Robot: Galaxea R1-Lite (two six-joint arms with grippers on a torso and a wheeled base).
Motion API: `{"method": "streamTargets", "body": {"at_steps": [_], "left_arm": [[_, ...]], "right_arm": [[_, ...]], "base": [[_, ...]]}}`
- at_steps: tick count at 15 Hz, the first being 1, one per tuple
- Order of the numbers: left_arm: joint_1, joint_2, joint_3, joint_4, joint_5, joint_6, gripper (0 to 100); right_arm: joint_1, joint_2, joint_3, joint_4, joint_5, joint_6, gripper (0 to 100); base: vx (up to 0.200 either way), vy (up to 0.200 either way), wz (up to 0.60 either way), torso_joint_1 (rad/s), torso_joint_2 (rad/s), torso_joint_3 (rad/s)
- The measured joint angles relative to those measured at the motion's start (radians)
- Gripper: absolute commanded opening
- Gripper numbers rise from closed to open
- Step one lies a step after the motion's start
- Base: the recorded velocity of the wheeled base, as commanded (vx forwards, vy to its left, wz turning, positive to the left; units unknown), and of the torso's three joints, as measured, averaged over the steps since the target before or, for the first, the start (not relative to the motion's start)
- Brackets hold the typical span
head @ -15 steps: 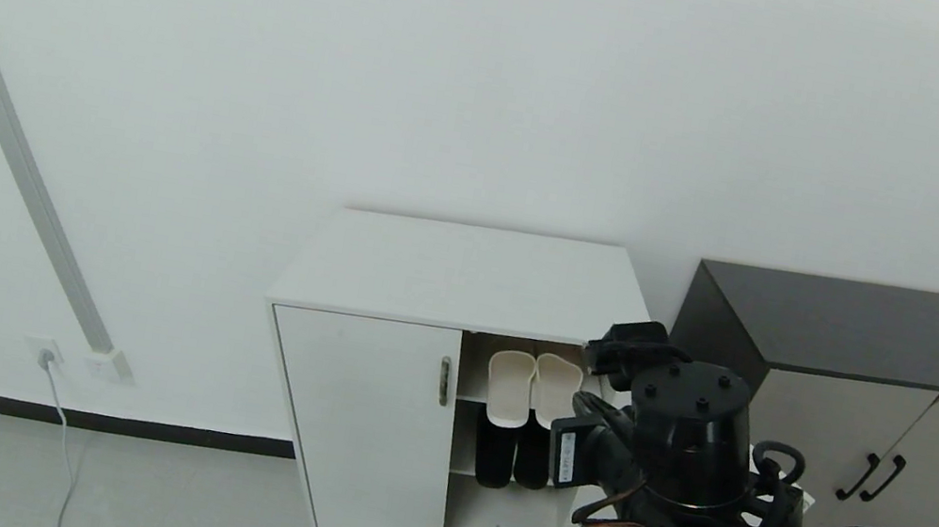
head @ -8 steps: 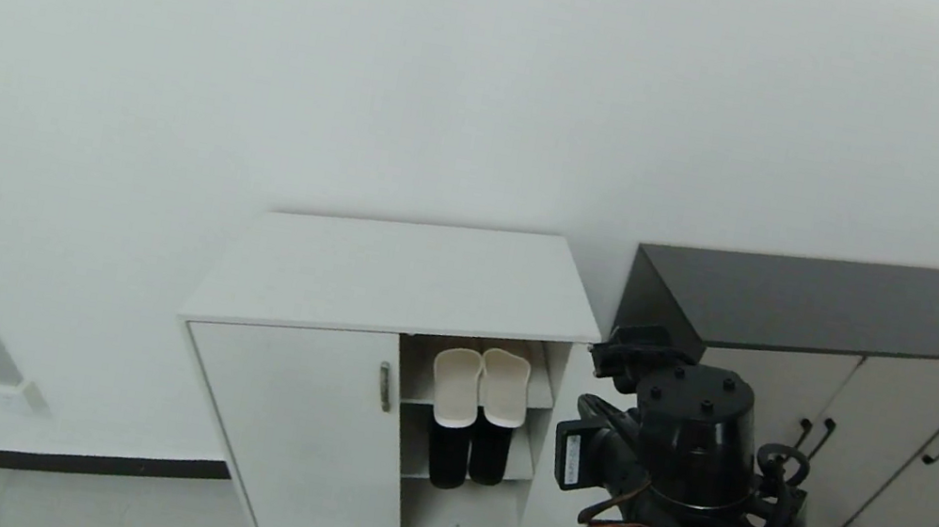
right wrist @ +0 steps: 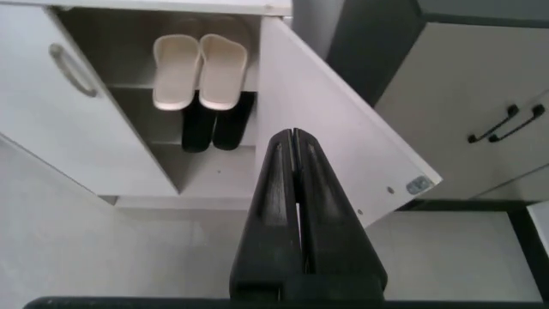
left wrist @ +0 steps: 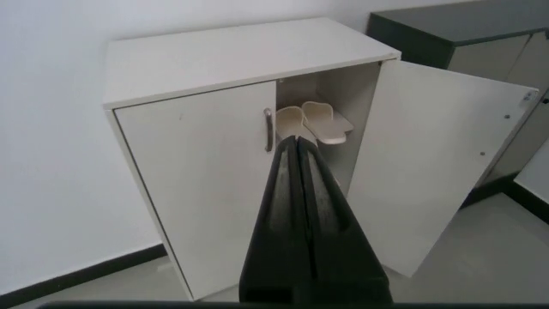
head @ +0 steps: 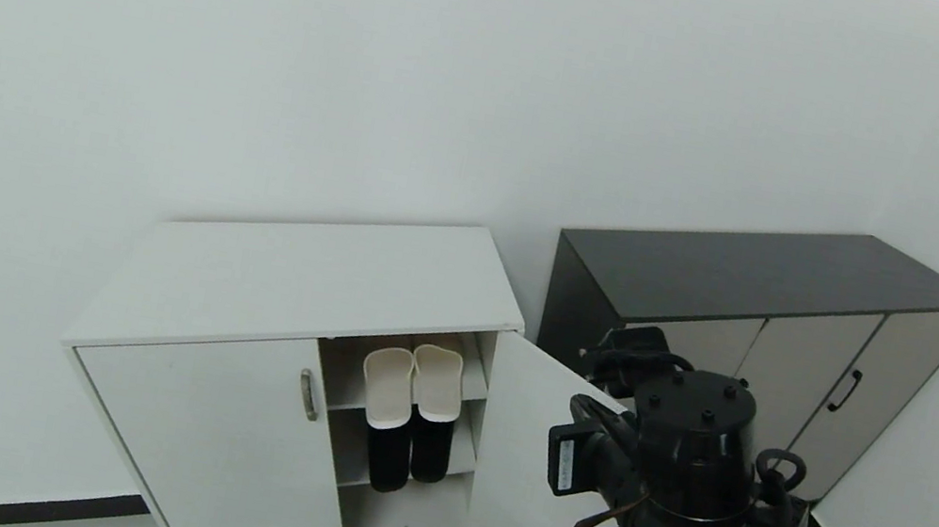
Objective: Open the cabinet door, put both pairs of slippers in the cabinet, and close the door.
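- So, head view: the whole frame has swung over the last second. The wall trunking has slid off to the left and the room corner has come in on the right. That's my camera turning, not furniture moving.
- The cabinet (head: pixel 305 274) reads the same as before: left door (head: pixel 209 449) closed, right door (head: pixel 530 474) open. I now see the right door's panel at an angle instead of mostly behind the arm. With the camera move I can't say whether it has swung at all.
- The white slippers (head: pixel 411 383) sit on the upper shelf, with the black slippers (head: pixel 408 458) on the shelf right below. Both pairs are where they were. My read: loading is done and only closing the right door is left.
- The right arm (head: pixel 690 453) is low on the right, its wrist just beside the right door's free edge on the inner side. I can't tell if it touches.
- Left wrist view: the left claw (left wrist: pixel 296 142) has its fingers pressed together with nothing in them. It points at the cabinet front near the left door's handle (left wrist: pixel 268 130) and stands back from it.
- Right wrist view: the right claw (right wrist: pixel 294 136) is also pinched closed and empty. Its tip lines up over the right door's panel, but I can't judge the gap. Both pairs show on their shelves beyond it.
- Next I'd need a push on that panel's outer face, I think.
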Motion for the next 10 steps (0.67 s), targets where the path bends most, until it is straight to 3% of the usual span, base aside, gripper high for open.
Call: {"method": "streamTargets", "body": {"at_steps": [5, 10], "left_arm": [[0.000, 0.000, 0.000, 0.000, -0.003, 0.003, 0], [0.000, 0.000, 0.000, 0.000, -0.004, -0.001, 0]], "right_arm": [[-0.004, 0.000, 0.005, 0.000, 0.000, 0.000, 0], [-0.004, 0.003, 0.005, 0.001, 0.001, 0.001, 0]], "base": [[0.000, 0.000, 0.00, 0.000, 0.00, 0.000], [-0.200, 0.000, 0.00, 0.003, 0.01, 0.000]]}}
